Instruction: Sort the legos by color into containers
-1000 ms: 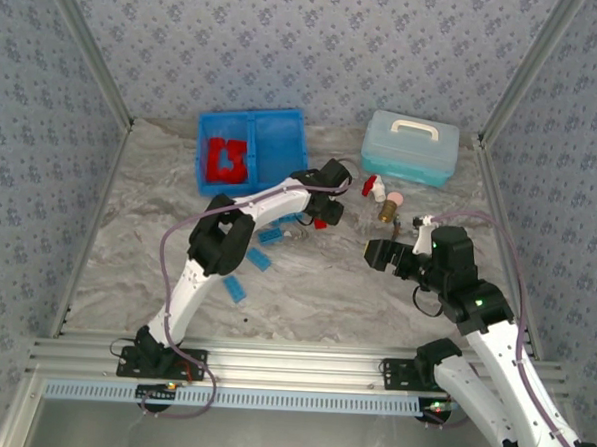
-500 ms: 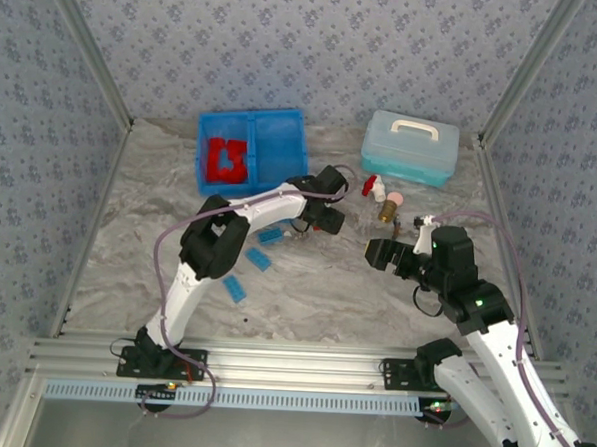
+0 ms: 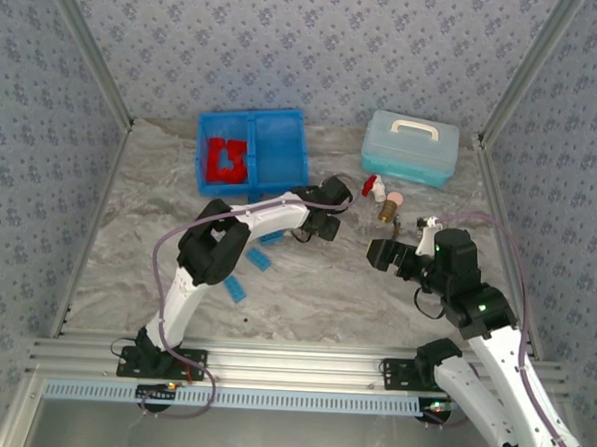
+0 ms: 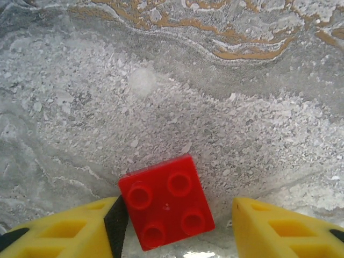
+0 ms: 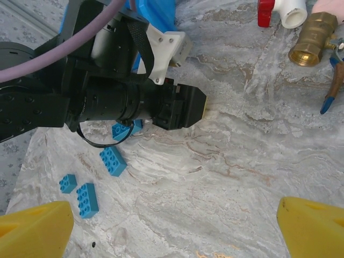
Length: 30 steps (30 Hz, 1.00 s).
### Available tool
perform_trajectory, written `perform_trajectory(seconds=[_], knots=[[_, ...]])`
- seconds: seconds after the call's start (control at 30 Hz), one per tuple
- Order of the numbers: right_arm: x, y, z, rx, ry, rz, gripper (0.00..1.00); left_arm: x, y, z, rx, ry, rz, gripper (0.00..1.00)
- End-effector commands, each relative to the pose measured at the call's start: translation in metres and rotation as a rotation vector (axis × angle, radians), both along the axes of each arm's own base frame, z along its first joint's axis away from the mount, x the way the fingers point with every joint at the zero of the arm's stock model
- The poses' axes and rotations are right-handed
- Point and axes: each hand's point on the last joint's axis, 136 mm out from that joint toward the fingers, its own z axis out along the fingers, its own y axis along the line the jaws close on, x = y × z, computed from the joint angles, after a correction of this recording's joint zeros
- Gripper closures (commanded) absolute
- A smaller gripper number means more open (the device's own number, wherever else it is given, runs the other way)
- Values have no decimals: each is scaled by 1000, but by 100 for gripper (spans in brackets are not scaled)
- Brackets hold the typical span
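Note:
A red four-stud lego (image 4: 165, 208) lies on the marble table between my left gripper's (image 4: 176, 205) yellow fingers. The left finger's black pad touches its edge, while the right finger (image 4: 269, 226) stands clear of it, so the gripper is open. From above, the left gripper (image 3: 323, 225) is low over the table right of centre. The blue tray (image 3: 305, 154) holds red legos (image 3: 225, 160) in its left compartment. Light blue legos (image 3: 260, 259) lie loose by the left arm, with several (image 5: 113, 160) in the right wrist view. My right gripper (image 3: 377, 253) hovers open, nothing between its fingers.
A pale blue lidded box (image 3: 410, 147) stands at the back right. A red-and-white fitting (image 3: 373, 187) and a brass valve (image 5: 309, 45) lie just in front of it, near the right gripper. Patterned walls close in the table on three sides.
The left gripper has shifted slightly towards the front of the table, now hiding the red lego from above. The right arm has barely moved.

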Motion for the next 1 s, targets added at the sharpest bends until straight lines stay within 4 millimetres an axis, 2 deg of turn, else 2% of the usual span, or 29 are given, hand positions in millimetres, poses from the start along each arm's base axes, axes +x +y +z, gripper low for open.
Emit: perform_trajectory(seconds=[0.0,0.27,0.37,0.47,0.57,0.67,0.77,0.87,0.97], knots=[[-3,-5,10,3,-17,-27,0,-11,10,-35,66,72,22,48],[-1,-8,10,0,-19,-43,0,-12,7,-32,42,88,-4,67],[-2,-9,11,-5,-20,-47,0,-11,5,-19,18,73,-3,73],[-2,-10,12,-7,-20,-54,0,-5,6,17,-17,4,1,76],[-2,-11,11,-10,-17,-55,0,5,16,71,-40,-102,6,76],[-2,-11,10,-8,-13,-60,0,21,42,118,-67,-178,48,75],[-1,-12,9,-2,-14,-69,0,43,82,151,-68,-236,126,74],[0,-11,9,2,-15,-69,0,70,131,169,-59,-268,237,74],[0,-11,12,1,-21,-69,0,101,180,172,-52,-303,348,73]])
